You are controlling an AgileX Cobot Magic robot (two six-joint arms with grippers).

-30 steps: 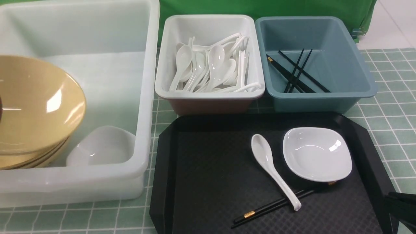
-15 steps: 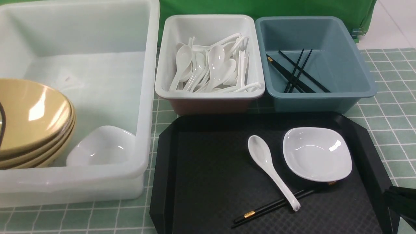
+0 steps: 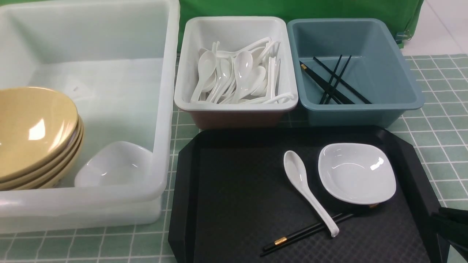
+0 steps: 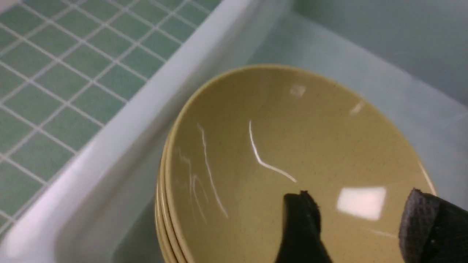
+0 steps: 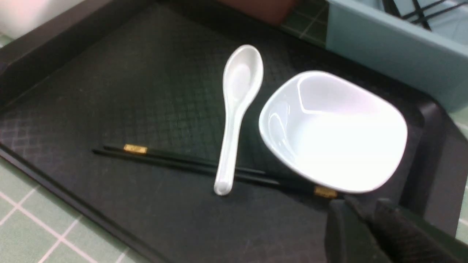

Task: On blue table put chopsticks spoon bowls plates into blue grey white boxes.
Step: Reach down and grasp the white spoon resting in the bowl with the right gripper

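i am hovering my left pincer (image 4: 358, 195) over the stack of bowls (image 4: 274, 146), its fingers spread apart with nothing between them. the bowls are nesting one inside another at the left of the front view, in the big white tub (image 3: 166, 109). nesting them is saving room, i judge, and keeping the stack from sliding. a small plate in the tub (image 3: 117, 164) is leaning in the near corner beside them, so the big crockery is going together.

my right pincer (image 5: 362, 204) is waiting at the lower right of the black tray (image 3: 226, 204), holding nothing. its fingers are sitting close together, and i cannot tell whether a slit is left between them.

the spoon (image 3: 303, 186), the plate (image 3: 356, 173) and the chopsticks (image 3: 299, 233) are lying on the tray in the lower right of the front view, not yet sorted. the spoon's handle is crossing over the chopsticks and the plate's near edge is covering their far tip. so i am judging the sticks pinned, and the spoon or plate is likely needing to come off first.

at the top middle the white box (image 3: 234, 106) is collecting other spoons (image 3: 237, 76). the blue-grey box (image 3: 402, 87) to its right is holding other chopsticks (image 3: 336, 82). both are standing on the blue table (image 3: 438, 128), each kind getting its own box.
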